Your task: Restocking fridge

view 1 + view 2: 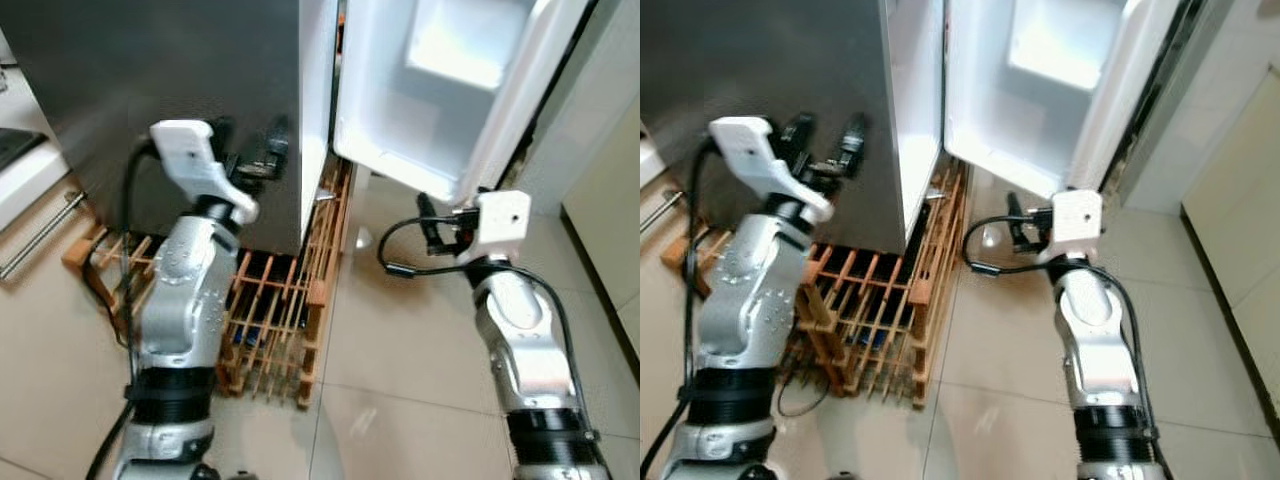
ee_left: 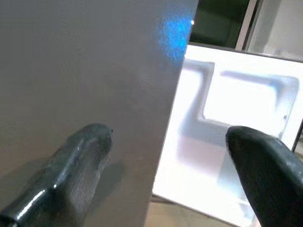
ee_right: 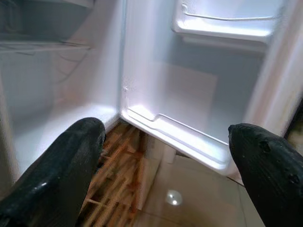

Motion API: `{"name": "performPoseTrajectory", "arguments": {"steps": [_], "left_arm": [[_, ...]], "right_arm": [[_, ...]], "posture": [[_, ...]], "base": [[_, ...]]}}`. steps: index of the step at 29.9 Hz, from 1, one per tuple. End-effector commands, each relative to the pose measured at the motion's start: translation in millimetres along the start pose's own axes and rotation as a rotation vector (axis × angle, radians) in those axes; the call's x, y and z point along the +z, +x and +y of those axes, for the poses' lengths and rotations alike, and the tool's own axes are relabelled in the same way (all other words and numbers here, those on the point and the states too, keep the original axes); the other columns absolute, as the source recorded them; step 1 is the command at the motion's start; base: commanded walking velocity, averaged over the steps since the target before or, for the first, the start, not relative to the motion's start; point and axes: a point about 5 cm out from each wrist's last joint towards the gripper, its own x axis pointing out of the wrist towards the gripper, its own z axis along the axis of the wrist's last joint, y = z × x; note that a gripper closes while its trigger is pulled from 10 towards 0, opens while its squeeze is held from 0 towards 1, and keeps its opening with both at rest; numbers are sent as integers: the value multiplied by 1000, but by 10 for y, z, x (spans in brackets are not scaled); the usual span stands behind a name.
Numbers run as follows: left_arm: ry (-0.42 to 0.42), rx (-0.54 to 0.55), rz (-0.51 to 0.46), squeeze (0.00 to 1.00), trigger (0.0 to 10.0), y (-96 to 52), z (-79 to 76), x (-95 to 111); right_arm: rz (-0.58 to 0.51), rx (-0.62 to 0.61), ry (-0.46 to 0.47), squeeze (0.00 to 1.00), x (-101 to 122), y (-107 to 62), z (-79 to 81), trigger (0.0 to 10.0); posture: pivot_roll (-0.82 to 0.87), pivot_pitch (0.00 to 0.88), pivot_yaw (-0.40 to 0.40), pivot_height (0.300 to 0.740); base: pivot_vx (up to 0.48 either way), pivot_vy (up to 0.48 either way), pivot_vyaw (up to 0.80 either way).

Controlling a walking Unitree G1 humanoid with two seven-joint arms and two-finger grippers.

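Fridge (image 1: 190,90) beside left tool (image 1: 258,158) (spread).

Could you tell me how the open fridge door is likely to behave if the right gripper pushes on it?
The door hangs open on its hinge, so it would probably swing, not flex. Its shelves look empty, so it should move lightly. Its white liner looks smooth and glossy, so the open right gripper might slip; the fridge stands on a wooden pallet.

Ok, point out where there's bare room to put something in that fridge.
The door's bottom shelf behind its rail looks bare, as does the upper door shelf. The fridge floor beside the door hinge is also bare. Both grippers, left and right, hold nothing.
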Motion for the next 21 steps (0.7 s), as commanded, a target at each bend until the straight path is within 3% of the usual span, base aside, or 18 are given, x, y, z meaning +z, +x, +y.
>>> {"name": "performPoseTrajectory", "arguments": {"steps": [1,9,21], "left_arm": [[-10,-24,-12,0,10000,36,-97,31],[-28,-57,-40,0,10000,50,-180,67],[73,45,5,0,10000,119,-23,28]], "right_arm": [[-6,-30,-13,0,16,-30,-124,10000],[-7,-24,-20,0,21,-28,-135,10000],[-6,-33,-22,0,25,32,-107,10000]], "posture": [[-137,0,-15,740],[-142,0,-21,740],[-123,0,-24,740]], "base": [[266,-398,0],[261,-400,0],[0,0,0]]}}
